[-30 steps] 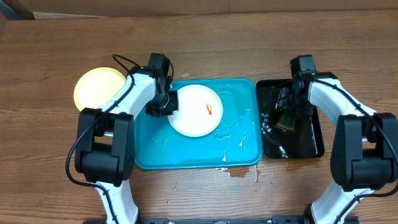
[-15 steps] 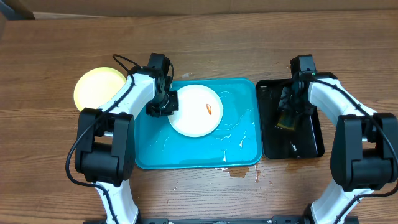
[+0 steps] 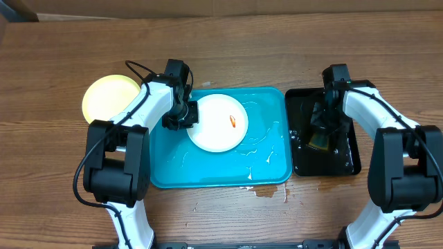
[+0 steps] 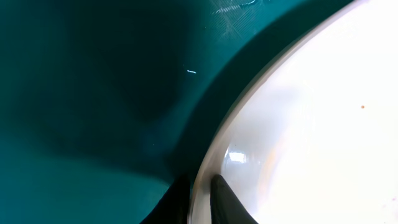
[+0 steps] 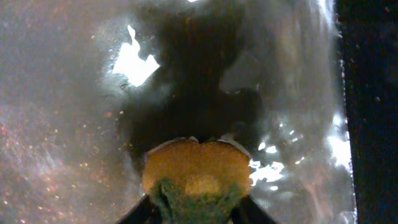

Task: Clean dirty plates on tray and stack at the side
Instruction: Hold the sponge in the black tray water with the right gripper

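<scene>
The right claw (image 3: 322, 133) has slid a little toward the near end of the black tray (image 3: 347, 163) and drawn its fingers in. Half a second back they stood wider over the sponge (image 3: 320, 142); now they squeeze it. In the right wrist view the sponge (image 5: 189, 167), yellow with a green scrub face, bulges out between the two fingers, over dark, glinting water. The bright patches on that water have shifted too. On the left nothing has moved: arm, plate and tray lie as they did.

I take this to mean the sponge is only now properly in hand and wetted, and scrubbing of this plate has not begun. The orange smear (image 3: 233, 122) is untouched on the white plate (image 3: 217, 122), which lies in the turquoise tray (image 3: 208, 169) toward its far left part. A yellow-green plate (image 3: 109, 97) sits apart on the desk (image 3: 277, 55), left of the tray, and looks clean from above.

The left claw (image 3: 181, 119) is nearly pressed together, pinching the white plate's left rim. The left wrist view shows one dark finger inside the rim and one outside, the plate (image 4: 311, 124) resting on the tray floor (image 4: 93, 93). The right claw (image 5: 194, 208) is closed partway, pinching the sponge.
</scene>
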Controlling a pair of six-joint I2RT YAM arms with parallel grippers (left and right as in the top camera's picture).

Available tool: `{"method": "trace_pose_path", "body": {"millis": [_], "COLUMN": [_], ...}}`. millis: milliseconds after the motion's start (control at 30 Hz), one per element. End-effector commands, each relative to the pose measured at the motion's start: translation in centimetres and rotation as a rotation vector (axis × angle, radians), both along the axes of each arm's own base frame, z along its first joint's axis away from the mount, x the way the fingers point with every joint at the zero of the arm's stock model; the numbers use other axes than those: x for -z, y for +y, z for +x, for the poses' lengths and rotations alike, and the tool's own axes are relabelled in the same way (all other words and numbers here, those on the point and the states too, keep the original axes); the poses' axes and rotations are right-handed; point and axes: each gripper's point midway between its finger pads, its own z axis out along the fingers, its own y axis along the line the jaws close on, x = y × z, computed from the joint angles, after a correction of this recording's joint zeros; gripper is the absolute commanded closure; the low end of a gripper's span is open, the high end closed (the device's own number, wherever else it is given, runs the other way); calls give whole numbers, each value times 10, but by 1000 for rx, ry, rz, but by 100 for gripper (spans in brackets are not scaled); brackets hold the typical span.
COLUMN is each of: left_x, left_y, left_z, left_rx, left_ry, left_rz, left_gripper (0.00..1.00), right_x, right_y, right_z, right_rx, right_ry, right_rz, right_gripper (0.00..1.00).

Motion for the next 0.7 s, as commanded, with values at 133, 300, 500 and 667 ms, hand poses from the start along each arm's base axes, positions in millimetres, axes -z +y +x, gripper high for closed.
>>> {"method": "trace_pose_path", "body": {"millis": [133,300,500,667], "left_x": [14,14,14,14], "left_y": [3,3,3,3], "left_z": [-9,-9,-9,-9], "left_rx": [3,3,3,3], "left_ry": [40,40,40,40], "left_rz": [22,22,22,22], "left_gripper": [86,86,85,85], "right_x": [-5,-5,-11,-23], "right_y": [0,0,0,-1], "right_z": [2,-2,5,-1], "right_rx": [0,-1,-53,-48], "right_ry": [8,22,9,53], "right_rz": [3,2,-4,-4], "right_gripper": [64,60,44,44]}}
